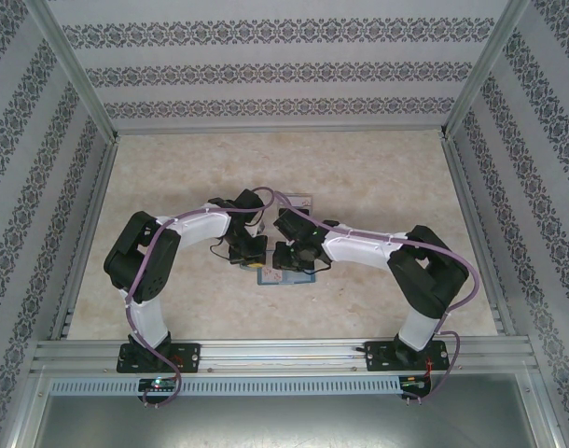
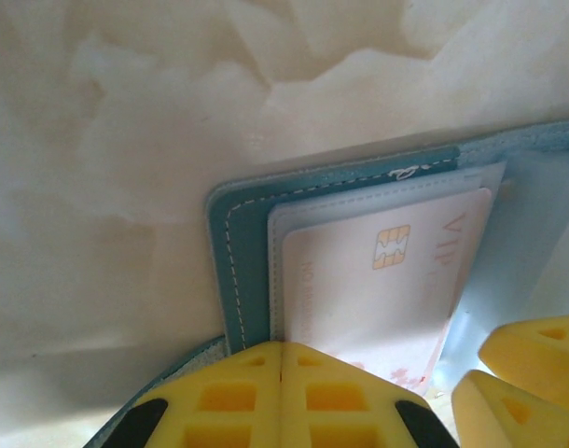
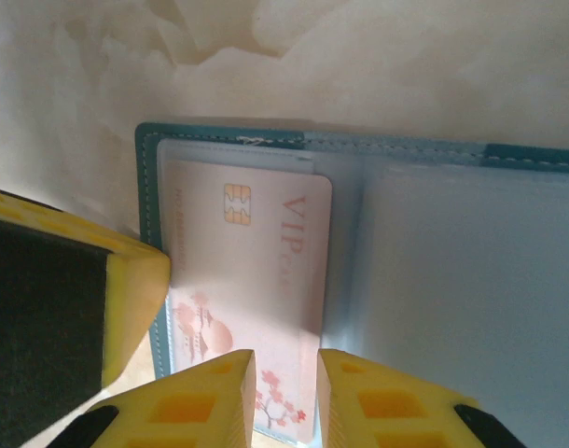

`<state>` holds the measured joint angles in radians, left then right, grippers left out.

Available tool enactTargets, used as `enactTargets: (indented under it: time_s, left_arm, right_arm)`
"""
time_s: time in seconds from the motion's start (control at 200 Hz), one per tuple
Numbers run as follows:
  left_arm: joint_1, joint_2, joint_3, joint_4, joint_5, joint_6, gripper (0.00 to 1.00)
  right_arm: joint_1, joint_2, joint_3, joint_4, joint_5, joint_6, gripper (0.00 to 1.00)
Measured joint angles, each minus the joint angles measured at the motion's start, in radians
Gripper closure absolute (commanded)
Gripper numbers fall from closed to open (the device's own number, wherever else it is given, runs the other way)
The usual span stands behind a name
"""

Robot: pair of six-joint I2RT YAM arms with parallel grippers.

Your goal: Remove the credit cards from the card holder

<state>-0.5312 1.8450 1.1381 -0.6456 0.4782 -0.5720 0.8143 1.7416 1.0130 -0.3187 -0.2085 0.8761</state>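
One card holder (image 3: pixel 146 187) lies open and flat on the marbled beige table (image 1: pixel 378 177), between the two arms. It is a teal, leather-like wallet with pale stitching round its curved corner. We count one credit card (image 3: pixel 256 271) in the holder: thin, pale pink and rectangular with rounded corners, carrying a gold chip (image 3: pixel 236 205), red "VIP" lettering and a blossom print. It lies in one clear plastic sleeve of the holder, and a second, frosted bluish sleeve (image 3: pixel 462 308) lies just beside it.

Four yellow fingers of cell-moulded plastic appear, two per gripper. Those of the left gripper (image 2: pixel 282 359) are closed flush together over the holder's edge (whether they pinch anything we cannot tell). Those of the right gripper (image 3: pixel 286 366) stand a narrow slit apart over the card's blossom end, with the card showing between them.
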Motion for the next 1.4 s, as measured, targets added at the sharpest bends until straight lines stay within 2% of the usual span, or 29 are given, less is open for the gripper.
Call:
enactTargets:
  time_s: [0.23,0.649,1.404]
  left_arm:
    - [0.000,0.000,0.000,0.000,0.000,0.000,0.96]
    - [0.000,0.000,0.000,0.000,0.000,0.000,0.96]
    - [0.000,0.000,0.000,-0.001,-0.003,0.001,0.96]
  right_arm:
    - [-0.007,0.027,-0.008,0.084,-0.048,0.037,0.78]
    - [-0.007,0.049,-0.008,0.083,-0.047,0.032,0.77]
    - [-0.007,0.049,0.014,0.030,-0.019,-0.016,0.65]
